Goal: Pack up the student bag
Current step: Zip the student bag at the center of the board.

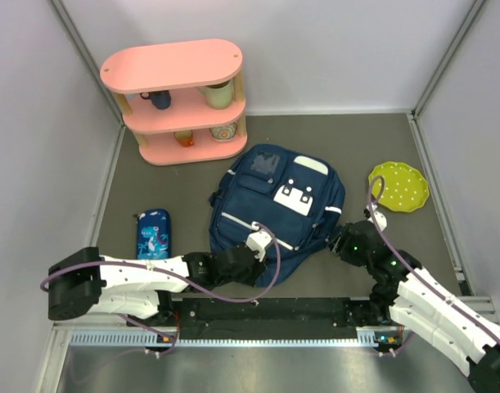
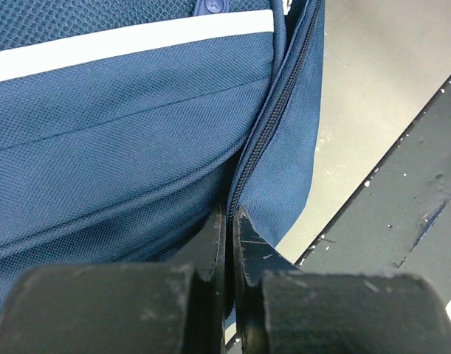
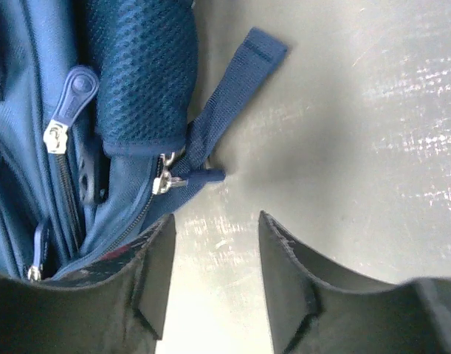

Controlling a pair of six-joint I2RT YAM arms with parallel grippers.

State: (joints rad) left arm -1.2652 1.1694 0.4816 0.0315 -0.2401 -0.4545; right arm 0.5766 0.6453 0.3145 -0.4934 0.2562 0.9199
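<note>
The student bag in the middle of the top view is navy blue with white rectangular patches and thin white stripes, and the right wrist view shows silver zip sliders and a grey-blue pull tab on it. At its left lies a bright blue pencil case with a coloured cartoon print, and at its right a lime-yellow plate dotted white. The shelf at upper left is salmon pink, the table is dull grey-green, and the left arm and right arm are white with black joints and violet cables.
</note>
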